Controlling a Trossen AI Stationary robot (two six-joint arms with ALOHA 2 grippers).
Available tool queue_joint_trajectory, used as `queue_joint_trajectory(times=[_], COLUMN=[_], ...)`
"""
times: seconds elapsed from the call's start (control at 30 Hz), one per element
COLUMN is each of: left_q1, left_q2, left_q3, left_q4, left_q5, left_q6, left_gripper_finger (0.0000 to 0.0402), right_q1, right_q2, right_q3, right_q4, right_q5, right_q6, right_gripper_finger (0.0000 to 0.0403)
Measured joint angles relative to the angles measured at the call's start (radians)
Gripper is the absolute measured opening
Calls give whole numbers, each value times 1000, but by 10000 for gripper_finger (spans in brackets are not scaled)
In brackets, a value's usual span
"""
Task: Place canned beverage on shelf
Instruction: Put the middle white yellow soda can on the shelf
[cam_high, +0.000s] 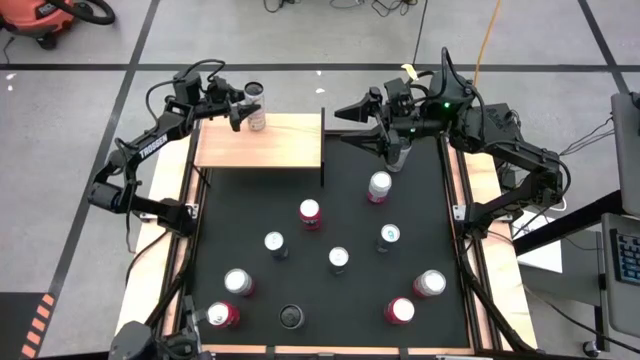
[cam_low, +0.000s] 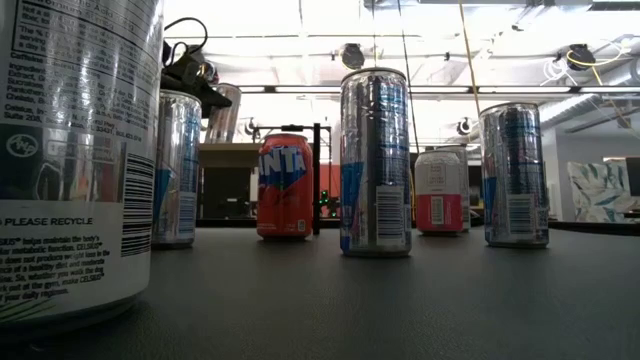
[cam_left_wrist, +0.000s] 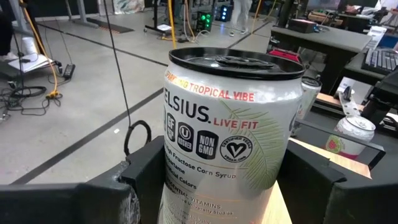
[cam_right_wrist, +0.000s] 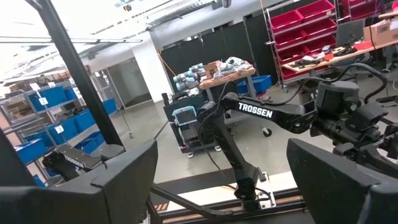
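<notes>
A white canned beverage with a black top stands upright between the fingers of my left gripper, which is shut on it. In the high view this can is over the far edge of the shelf, a pale wood board at the table's far left. The can's base is at the board's top or just above it; which, I cannot tell. My right gripper hangs open and high over the table's far edge, right of the shelf, with nothing between its fingers. My left gripper pinches the can's round wall between its two fingers, one on each side of the body, below the printed name. The fingers come nearly level from the table's left side. The can stays upright; its base is cut off by the picture's edge.
Several cans stand on the black mat: a silver one, a red one, others nearer the front. A thin black upright marks the shelf's right end. The board's near part is bare.
</notes>
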Motion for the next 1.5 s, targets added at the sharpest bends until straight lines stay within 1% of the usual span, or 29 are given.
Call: queue_joint_trajectory(times=[0.37,0.7,0.77,0.93,1.0,1.2,1.43,1.5], left_q1=[0,-7,-13,-26,-26,-25,-25,-26], left_q2=[-5,-5,-5,-5,-3,-16,-88,-113], left_q3=[0,0,0,-1,-3,-3,-3,-3], left_q4=[-17,-25,-25,-34,-43,-44,-89,-109], left_q5=[17,1,-3,-9,-10,-26,-52,-68], left_q6=[-19,-20,-20,-21,-24,-28,-31,-53], left_gripper_finger=[247,247,254,291,300,305,305,305], right_q1=[0,0,0,0,0,0,0,0], right_q2=[0,0,0,0,0,0,0,0], right_q3=[0,0,0,0,0,0,0,0], right_q4=[-39,-39,-39,-39,-39,-39,-39,-39], right_q5=[1,1,1,0,0,0,1,1], right_q6=[-18,-22,-22,-22,-22,-22,-27,-37], right_gripper_finger=[338,338,338,338,338,338,338,338])
